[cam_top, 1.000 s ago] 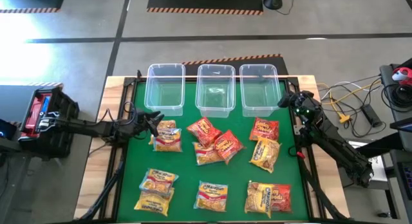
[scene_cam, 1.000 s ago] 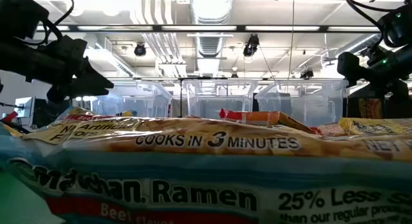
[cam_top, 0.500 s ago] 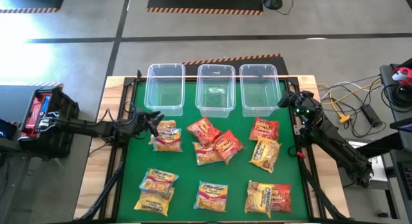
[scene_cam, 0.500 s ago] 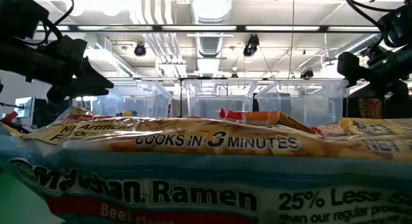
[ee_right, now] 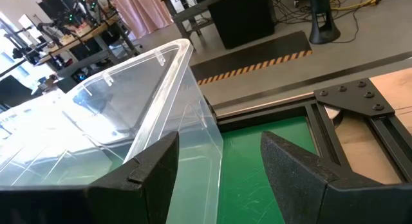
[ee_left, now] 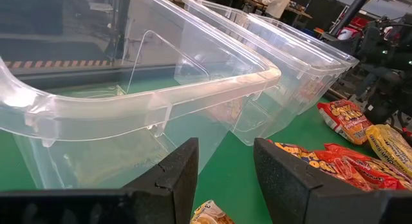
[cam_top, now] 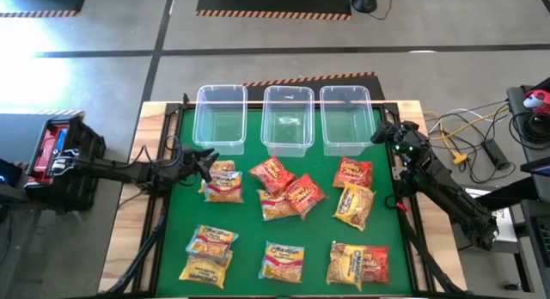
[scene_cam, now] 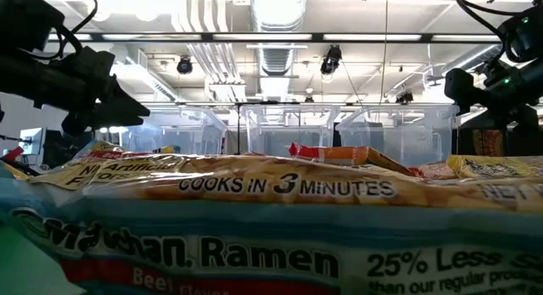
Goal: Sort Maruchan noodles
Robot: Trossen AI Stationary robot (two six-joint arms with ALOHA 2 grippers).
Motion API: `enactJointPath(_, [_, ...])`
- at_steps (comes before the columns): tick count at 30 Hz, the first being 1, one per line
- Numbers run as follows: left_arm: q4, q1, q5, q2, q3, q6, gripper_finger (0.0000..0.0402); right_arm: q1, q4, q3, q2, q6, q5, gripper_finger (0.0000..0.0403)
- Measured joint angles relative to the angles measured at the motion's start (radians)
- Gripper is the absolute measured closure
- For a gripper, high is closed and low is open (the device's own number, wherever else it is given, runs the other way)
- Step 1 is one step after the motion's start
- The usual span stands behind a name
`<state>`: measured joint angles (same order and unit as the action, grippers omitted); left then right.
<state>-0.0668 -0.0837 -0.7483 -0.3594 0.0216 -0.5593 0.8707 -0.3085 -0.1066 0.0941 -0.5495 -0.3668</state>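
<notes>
High view had it all laid out for you: three clear bins (cam_top: 287,118) sat in a row along the far edge of the green bench (cam_top: 249,230), all of them looking empty, and the Maruchan noodles (cam_top: 288,194) lay scattered on the bench in front of them. By that picture, sorting had not started; you were at the reach-and-pick stage.

Your left claw (cam_top: 206,160) hovered just beside the nearest pile of yellow packets (cam_top: 223,182), by the left bin's near corner. Its jaws stood parted with nothing between them, and the left wrist view showed a packet's corner (ee_left: 209,213) right below them. Your right claw (cam_top: 381,134) waited at the right bin's outer corner, jaws apart and empty too, close to the red packet (cam_top: 353,172) on that side.

Next, I'd say, you needed to lower the left claw onto the top yellow packet, close on an edge, and lift it clear of the one under it before heading for a bin.

Packets looked flat and crinkly, red, yellow and orange, several overlapping in the centre cluster and in the stacks along the near edge. That shiny wrap will likely slip, so a pinch at a seam seemed wisest.
</notes>
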Motion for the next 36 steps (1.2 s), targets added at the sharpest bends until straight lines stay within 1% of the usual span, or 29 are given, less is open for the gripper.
enactJointPath(17, [0.0,0.0,0.0,0.0,0.0,0.001,0.0267,0.0,0.0,0.0,0.0,0.0,0.0,0.0195])
enactJointPath(23, [-0.001,0.001,-0.001,0.0,0.0,0.035,0.0267,0.0,0.0,0.0,0.0,0.0,0.0,0.0195])
enactJointPath(28, [-0.07,0.001,0.0,0.0,0.0,-0.059,0.0267,0.0,0.0,0.0,0.0,0.0,0.0,0.0195])
enactJointPath(31, [-0.102,0.001,0.039,0.0,0.0,-0.067,0.0267,0.0,0.0,0.0,0.0,0.0,0.0,0.0195])
enactJointPath(36, [-0.125,0.001,0.171,0.0,0.0,-0.068,0.0267,0.0,0.0,0.0,0.0,0.0,0.0,0.0195])
